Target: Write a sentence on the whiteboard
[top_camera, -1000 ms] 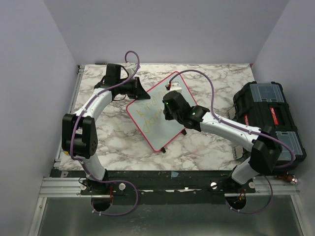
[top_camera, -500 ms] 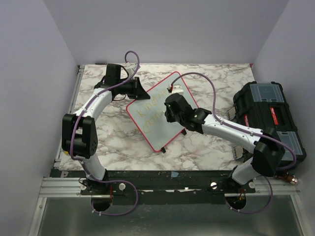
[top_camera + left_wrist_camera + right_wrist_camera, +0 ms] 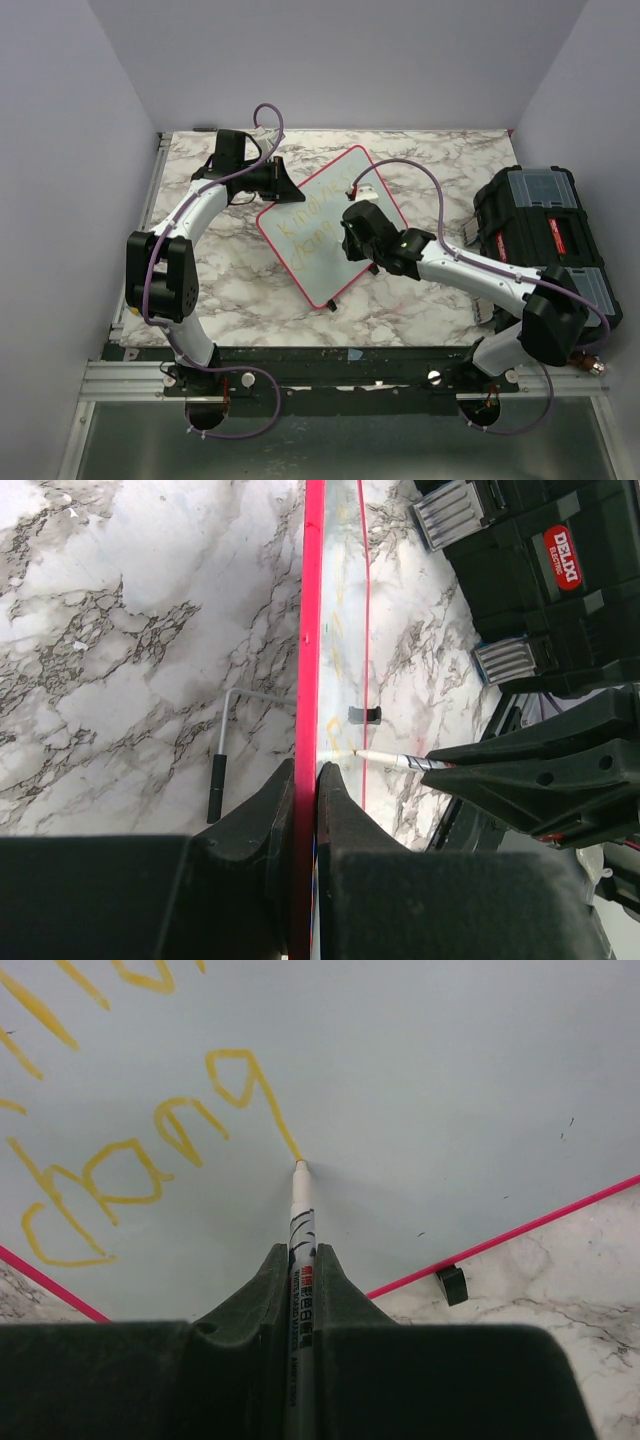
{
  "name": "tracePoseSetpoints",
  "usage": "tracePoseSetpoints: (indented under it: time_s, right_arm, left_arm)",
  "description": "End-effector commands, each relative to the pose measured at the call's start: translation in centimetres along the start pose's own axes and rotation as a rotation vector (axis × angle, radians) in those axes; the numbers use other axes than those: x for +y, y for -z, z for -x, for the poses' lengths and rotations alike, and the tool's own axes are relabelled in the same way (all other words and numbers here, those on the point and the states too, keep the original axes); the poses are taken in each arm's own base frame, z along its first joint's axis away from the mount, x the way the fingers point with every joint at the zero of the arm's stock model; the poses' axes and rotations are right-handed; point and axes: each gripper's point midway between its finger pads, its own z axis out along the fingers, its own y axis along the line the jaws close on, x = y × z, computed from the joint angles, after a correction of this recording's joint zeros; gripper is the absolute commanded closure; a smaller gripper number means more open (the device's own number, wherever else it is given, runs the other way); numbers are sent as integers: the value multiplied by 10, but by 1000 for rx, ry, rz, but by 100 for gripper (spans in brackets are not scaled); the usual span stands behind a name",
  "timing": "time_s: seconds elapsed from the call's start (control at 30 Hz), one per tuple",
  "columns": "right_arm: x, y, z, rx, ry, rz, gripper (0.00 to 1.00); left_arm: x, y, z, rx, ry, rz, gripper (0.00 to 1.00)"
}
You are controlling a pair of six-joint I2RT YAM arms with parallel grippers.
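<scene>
White whiteboard (image 3: 318, 232) with pink-red frame, yellow sentence (image 3: 150, 1140); grey-veined white marble table (image 3: 420, 300); black toolbox (image 3: 545, 240).

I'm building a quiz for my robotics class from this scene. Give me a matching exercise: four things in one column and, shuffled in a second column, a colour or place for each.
Things:
1. whiteboard frame
2. sentence
3. marker
4. toolbox

Colour or place:
A. yellow
B. black, at the table's right side
C. pinkish-red
D. clamped in the right gripper, tip on the board

Pairs: 1-C, 2-A, 3-D, 4-B
</scene>
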Motion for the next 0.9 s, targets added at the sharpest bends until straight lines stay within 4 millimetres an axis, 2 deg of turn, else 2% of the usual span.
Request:
tracePoseSetpoints:
  time_s: [0.0, 0.23, 0.47, 0.57, 0.73, 0.87]
  right_arm:
    - [-2, -3, -36, 119, 9, 21, 99]
    - [8, 1, -31, 118, -1, 68, 100]
    - [22, 8, -11, 72, -12, 122, 99]
    - [25, 12, 8, 18, -30, 122, 99]
    - [28, 39, 61, -196, -81, 164, 99]
    - [16, 57, 89, -331, -116, 132, 99]
  left_arm:
    - [12, -4, -14, 36, -71, 60, 100]
    - [12, -4, -15, 38, -68, 62, 100]
    - [12, -4, -15, 37, -68, 61, 100]
    - [12, -4, -15, 38, -68, 60, 100]
    - [11, -4, -14, 35, -71, 61, 100]
    - [10, -3, -15, 35, -71, 58, 100]
